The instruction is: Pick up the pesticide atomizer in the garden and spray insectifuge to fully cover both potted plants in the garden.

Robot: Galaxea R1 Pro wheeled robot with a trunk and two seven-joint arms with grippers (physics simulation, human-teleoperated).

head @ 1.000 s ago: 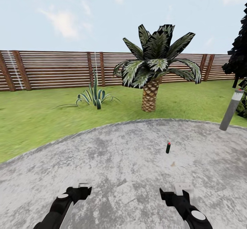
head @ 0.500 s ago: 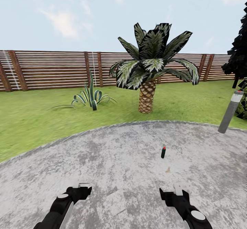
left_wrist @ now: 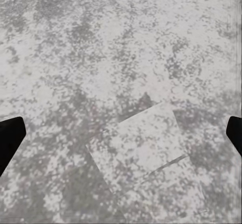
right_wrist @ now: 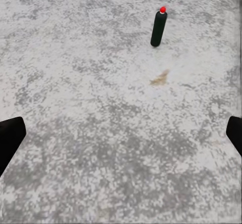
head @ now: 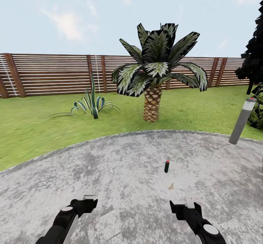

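**Robot stands on the stone paving, small bottle ahead of the right hand**

At the far left, the brown slatted wooden fence [head: 47,74] runs along the back of the green lawn [head: 33,127]. In front of it grows a spiky blue-green plant with narrow pointed leaves [head: 91,105]. Lower in the head view, the black left hand [head: 84,202] hangs over the mottled grey stone paving [head: 120,171]; in the left wrist view its two dark fingers [left_wrist: 9,141] stand wide apart at both edges, with nothing between them, above a paler square patch [left_wrist: 146,148] of the stone.

In the middle, a palm-like plant with a scaly brown trunk and broad dark leaves [head: 155,72] rises from the grass just behind the paving edge.

To the right of centre, a small slim dark green bottle with a red top [head: 167,166] [right_wrist: 158,26] stands upright on the paving, apart from both hands, with a small tan spot [head: 170,187] near it. The black right hand [head: 184,205] is also spread open and empty. Further right, a grey tilted post with a pale cap [head: 242,120] stands at the paving border, and a dark tree [head: 254,61] fills the right edge.
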